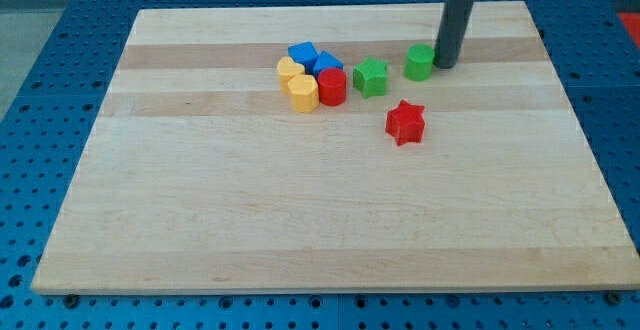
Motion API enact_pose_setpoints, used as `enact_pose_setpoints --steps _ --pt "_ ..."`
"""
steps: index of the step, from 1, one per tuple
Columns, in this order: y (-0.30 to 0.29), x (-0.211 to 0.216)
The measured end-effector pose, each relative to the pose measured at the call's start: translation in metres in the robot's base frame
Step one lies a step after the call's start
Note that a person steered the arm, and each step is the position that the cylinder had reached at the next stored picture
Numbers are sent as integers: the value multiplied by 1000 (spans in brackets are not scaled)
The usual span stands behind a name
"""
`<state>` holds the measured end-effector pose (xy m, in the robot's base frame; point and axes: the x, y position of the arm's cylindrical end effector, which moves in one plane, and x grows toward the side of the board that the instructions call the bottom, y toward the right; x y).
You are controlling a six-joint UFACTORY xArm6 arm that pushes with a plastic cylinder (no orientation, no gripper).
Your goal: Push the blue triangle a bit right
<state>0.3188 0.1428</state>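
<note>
Lab: blue pegboard bench, wood board

Blue triangle: lying flat near the view's top, left of centre
Contact: pressed against neighbouring blocks (a tight cluster)

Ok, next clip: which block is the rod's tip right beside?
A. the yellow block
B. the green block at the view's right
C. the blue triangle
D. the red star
B: my tip stands at the right edge of the green block, far from the blue triangle.
</note>
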Motion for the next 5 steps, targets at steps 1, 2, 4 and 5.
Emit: enact_pose_setpoints --steps 1,2,4,5 --pt "-21 -1" --pt "-39 -1" --pt "-45 1" --pt "-45 5"
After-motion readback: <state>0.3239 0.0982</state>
